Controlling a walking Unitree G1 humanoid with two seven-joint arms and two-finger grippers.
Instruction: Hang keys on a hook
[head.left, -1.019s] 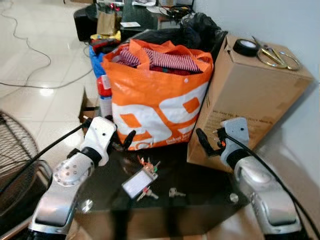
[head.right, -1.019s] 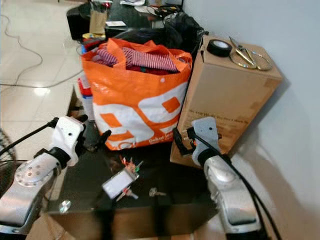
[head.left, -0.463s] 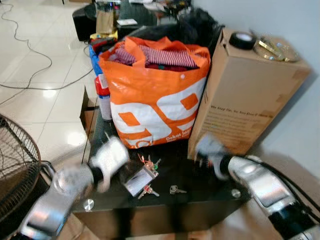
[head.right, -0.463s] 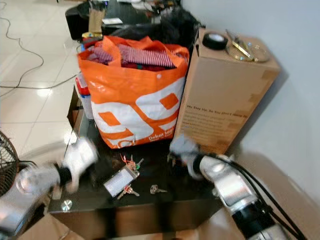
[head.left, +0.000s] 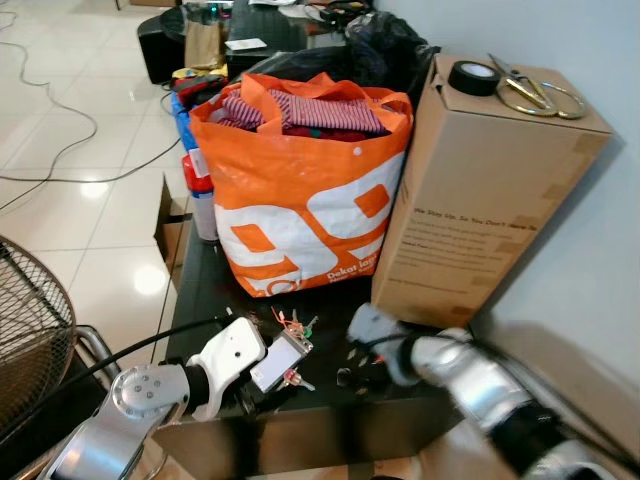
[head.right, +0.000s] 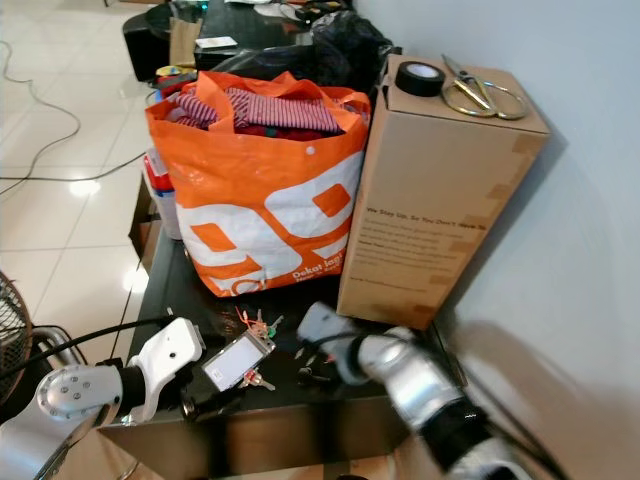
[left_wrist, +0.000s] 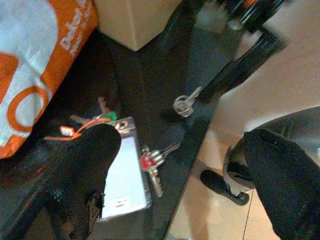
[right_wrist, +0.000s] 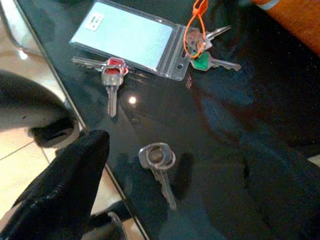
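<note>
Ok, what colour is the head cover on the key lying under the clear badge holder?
Red, clearest in the right wrist view: red-capped key beside the badge holder.

A lone silver key (right_wrist: 159, 166) lies on the glossy black bench (right_wrist: 240, 120), between the right gripper (right_wrist: 172, 182)'s spread black fingers (right_wrist: 70, 185). Beyond it rest a clear card holder (right_wrist: 131, 41) and a red-capped key (right_wrist: 112, 80), with more keys on an orange tie (right_wrist: 194, 22).

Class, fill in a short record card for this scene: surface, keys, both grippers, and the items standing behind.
Surface: black glass table
Keys: key bunch with clear card tag; single silver key lying apart
Left gripper: open, over the tag
Right gripper: open, straddling the single key
Behind: orange bag, cardboard box
</note>
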